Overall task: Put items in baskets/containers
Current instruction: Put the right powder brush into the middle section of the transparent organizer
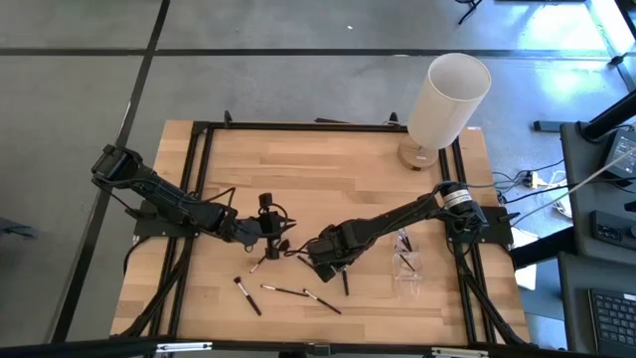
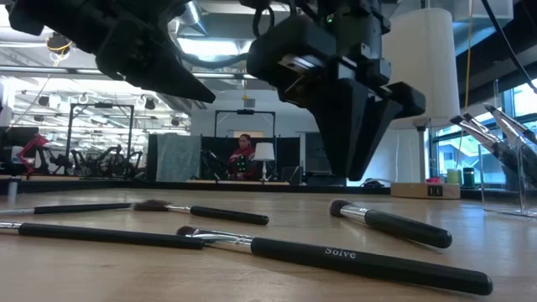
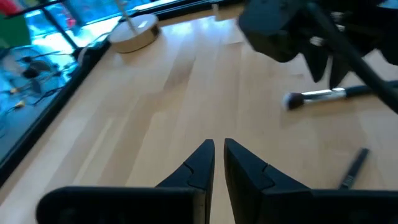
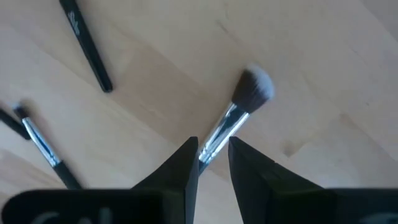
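Several thin makeup brushes lie flat on the wooden table: one (image 1: 246, 295), one (image 1: 283, 291), one (image 1: 323, 301). A clear box (image 1: 407, 264) at the right holds a few more. My right gripper (image 4: 213, 144) points down over a brush with a silver ferrule and dark bristles (image 4: 249, 93). It is open, with its fingers still above the brush. My left gripper (image 3: 219, 146) hovers left of it above bare table, shut, with nothing between its fingers.
A tall white cylinder on a round wooden base (image 1: 442, 99) stands at the far right corner. A black frame (image 1: 199, 129) runs along the table's edges. Loose brushes (image 2: 336, 260) (image 2: 386, 222) lie near the front edge. Bare wood stretches across the far half.
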